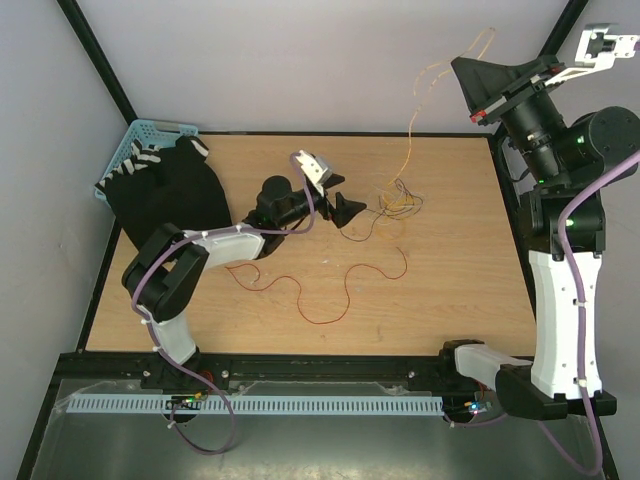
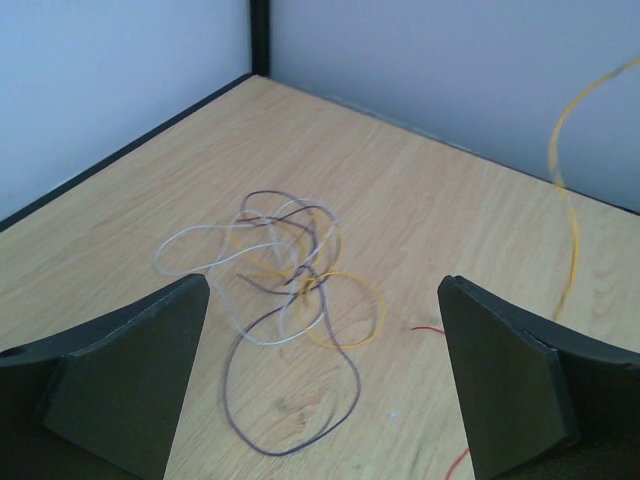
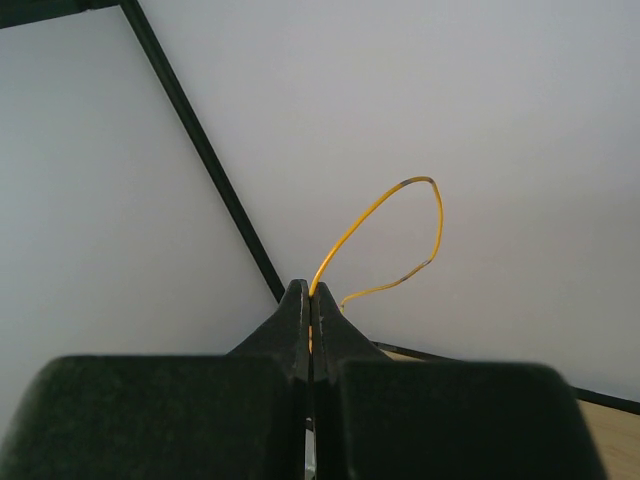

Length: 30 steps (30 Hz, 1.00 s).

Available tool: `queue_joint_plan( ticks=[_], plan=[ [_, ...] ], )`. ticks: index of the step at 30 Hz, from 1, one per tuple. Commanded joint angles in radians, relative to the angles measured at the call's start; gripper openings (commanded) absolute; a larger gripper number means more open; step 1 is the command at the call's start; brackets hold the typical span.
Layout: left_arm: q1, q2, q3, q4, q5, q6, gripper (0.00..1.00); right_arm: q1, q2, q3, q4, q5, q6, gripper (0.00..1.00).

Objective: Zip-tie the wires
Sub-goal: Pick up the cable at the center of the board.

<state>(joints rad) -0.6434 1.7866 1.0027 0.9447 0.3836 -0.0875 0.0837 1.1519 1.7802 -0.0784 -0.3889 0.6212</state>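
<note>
The wires (image 1: 397, 203) lie as a loose tangle of thin orange, brown and pale strands on the wooden table, right of centre. My left gripper (image 1: 350, 194) is open and empty just left of the tangle. In the left wrist view the tangle (image 2: 290, 268) lies ahead between the two spread fingers (image 2: 130, 380). My right gripper (image 1: 458, 63) is raised high at the back right, shut on one orange-yellow wire (image 1: 412, 110) that hangs down to the tangle. In the right wrist view that wire (image 3: 400, 215) loops out from the closed gripper (image 3: 312, 298). The zip tie is out of view.
A separate long red wire (image 1: 322, 292) curls on the table nearer the front. A blue basket (image 1: 135, 150) with a black cloth (image 1: 170, 190) sits at the back left corner. Black frame posts and pale walls bound the table (image 1: 460, 290).
</note>
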Motion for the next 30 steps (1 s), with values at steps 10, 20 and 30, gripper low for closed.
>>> queue_joint_plan(
  ticks=[10, 20, 30],
  plan=[
    [-0.010, 0.007, 0.005, 0.175, 0.431, -0.230, 0.99, -0.001, -0.031, -0.024, 0.060, -0.025, 0.032, 0.00],
    [-0.012, -0.006, -0.035, 0.175, 0.376, -0.194, 0.99, -0.001, -0.032, -0.026, 0.065, -0.026, 0.042, 0.00],
    [0.029, 0.001, 0.026, 0.175, 0.346, -0.204, 0.99, -0.001, -0.040, -0.028, 0.058, -0.030, 0.037, 0.00]
  ],
)
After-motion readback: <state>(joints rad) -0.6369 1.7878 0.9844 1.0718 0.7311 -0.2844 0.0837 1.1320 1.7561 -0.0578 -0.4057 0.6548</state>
